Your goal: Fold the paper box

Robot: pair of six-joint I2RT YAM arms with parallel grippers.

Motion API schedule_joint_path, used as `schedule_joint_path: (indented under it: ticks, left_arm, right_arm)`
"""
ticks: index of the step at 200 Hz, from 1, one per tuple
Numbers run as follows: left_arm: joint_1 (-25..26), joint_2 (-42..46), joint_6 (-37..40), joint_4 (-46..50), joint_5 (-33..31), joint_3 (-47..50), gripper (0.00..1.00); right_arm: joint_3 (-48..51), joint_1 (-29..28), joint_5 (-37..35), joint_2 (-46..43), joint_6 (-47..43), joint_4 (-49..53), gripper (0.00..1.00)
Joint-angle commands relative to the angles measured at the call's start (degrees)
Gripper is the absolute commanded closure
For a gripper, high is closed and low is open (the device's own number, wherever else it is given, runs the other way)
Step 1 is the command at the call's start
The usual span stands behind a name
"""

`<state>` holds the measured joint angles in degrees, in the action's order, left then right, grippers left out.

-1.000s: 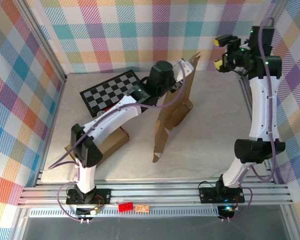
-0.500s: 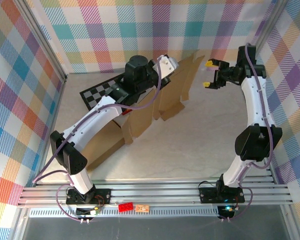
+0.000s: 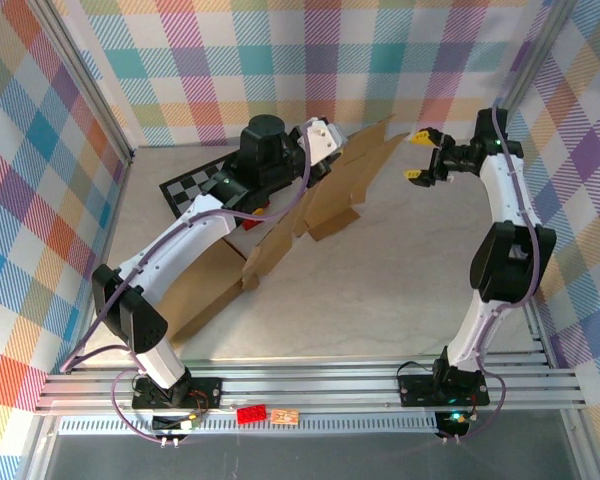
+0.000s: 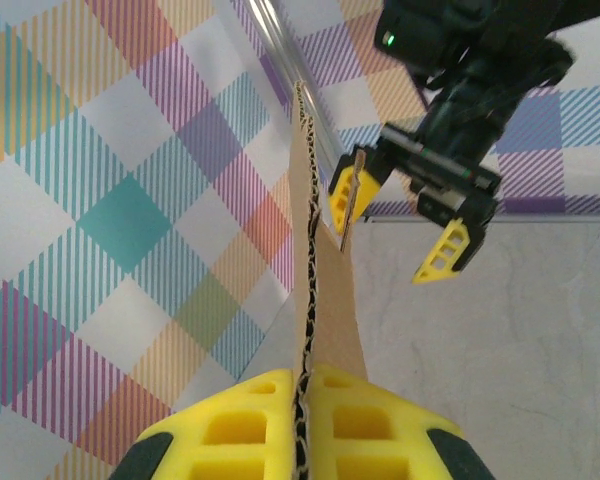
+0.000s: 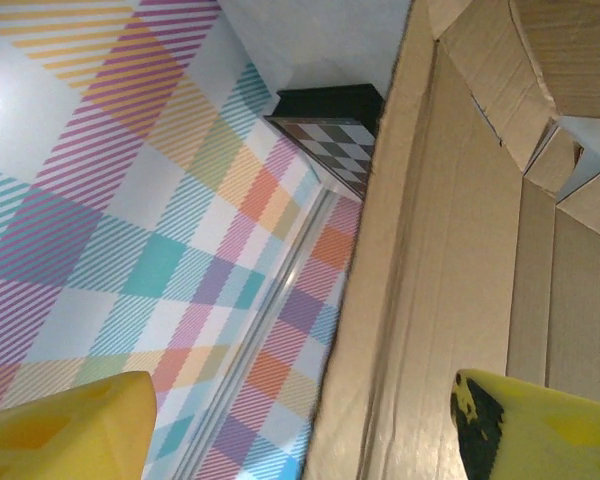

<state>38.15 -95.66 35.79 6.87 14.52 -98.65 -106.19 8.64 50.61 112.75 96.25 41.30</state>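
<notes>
The paper box is a flat brown cardboard blank, held up off the table and leaning toward the back right. My left gripper is shut on its upper edge; in the left wrist view the yellow pads pinch the corrugated edge. My right gripper stands open at the blank's far tip. In the right wrist view the cardboard lies between the two spread yellow fingers, and no finger presses on it. The left wrist view shows the right gripper with one finger beside the tip.
A black-and-white checkerboard lies at the back left under the left arm. Another cardboard piece lies on the table near the left arm's base. Plaid walls enclose three sides, and a metal post stands just behind the right gripper.
The left arm has turned the blank a little and moved it slightly to the left. The right gripper has come down and left to the blank's far tip, its jaws a little wider.
</notes>
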Motion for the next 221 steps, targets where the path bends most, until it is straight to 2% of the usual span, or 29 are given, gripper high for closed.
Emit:
schedule_joint_path:
  ticks: [1, 50, 89, 131, 154, 178, 183, 196, 213, 221]
  left_arm:
    - [-0.2, 2.8, -0.6, -3.5, 2.6, 1.1, 1.00]
    - [-0.2, 3.0, -0.4, -4.4, 2.4, 2.0, 1.00]
    - [-0.2, 3.2, -0.4, -4.6, 2.3, 2.2, 1.00]
    - [-0.2, 3.4, 0.0, -4.6, 2.1, 2.5, 1.00]
    - [-0.3, 3.5, 0.0, -4.7, 1.9, 2.7, 1.00]
    - [-0.2, 3.9, -0.2, -5.5, 0.5, 3.4, 1.00]
    - [-0.2, 4.1, -0.3, -5.9, 0.2, 3.9, 0.93]
    - [-0.2, 5.0, -1.1, -7.8, -1.2, 5.6, 0.55]
    - [-0.2, 6.1, -3.5, -9.9, -4.5, 7.4, 0.30]
    - [-0.2, 6.6, -5.4, -10.4, -7.0, 8.0, 0.22]
  right_arm:
    - [-5.6, -0.7, 5.4, 2.9, -4.0, 4.2, 0.23]
    - [-5.9, -5.4, 9.7, 6.4, -5.9, 4.1, 0.28]
    - [-0.6, -6.8, 9.4, 4.9, -5.9, 1.6, 0.40]
    - [0.3, -7.2, 9.8, 5.4, -6.0, 0.6, 0.52]
    - [0.7, -7.2, 9.2, 4.8, -5.4, -0.1, 0.63]
    - [2.3, -7.2, 7.5, 3.1, -3.8, -1.0, 0.82]
    - [2.9, -7.2, 7.0, 2.5, -3.2, -1.6, 0.88]
    - [4.2, -7.2, 4.9, 0.6, -1.6, -2.9, 1.00]
    - [4.9, -7.1, 0.6, -2.3, -0.4, -3.1, 1.00]
    - [5.0, -7.0, -1.9, -3.8, 0.2, -2.6, 1.00]
